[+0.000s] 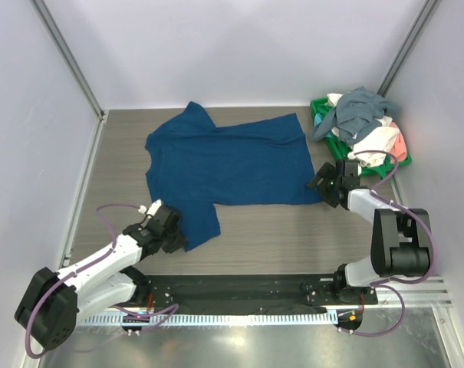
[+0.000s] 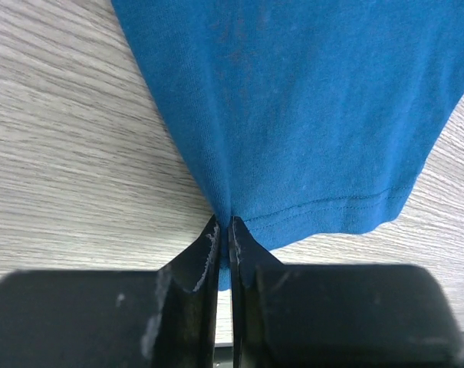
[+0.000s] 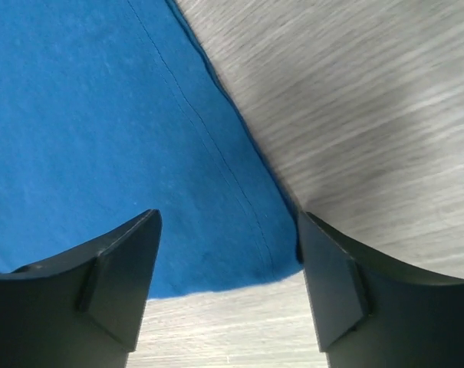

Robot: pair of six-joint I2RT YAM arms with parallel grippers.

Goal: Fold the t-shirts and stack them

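A blue shirt of soft knit cotton lies spread almost flat in the middle of a table with pale grey wood grain. Its body forms a wide rectangle with a few shallow wrinkles. One sleeve points toward the far wall and the other juts toward the near edge on the left.

The left gripper is low on the table at that near sleeve. In the left wrist view its two black fingers are pressed together, pinching the sleeve's edge beside a stitched hem. The fabric fans out from the pinch in a wedge.

The right gripper is at the shirt's near right corner. In the right wrist view its dark, matte fingers stand spread, with the rounded, hemmed corner of the cloth lying between them on the wood. Whether the tips touch the fabric cannot be told.

In the far right corner sits a green plastic basket. It holds a crumpled pile of more shirts, with grey-blue on top and white and salmon pink beneath, heaped above the rim.
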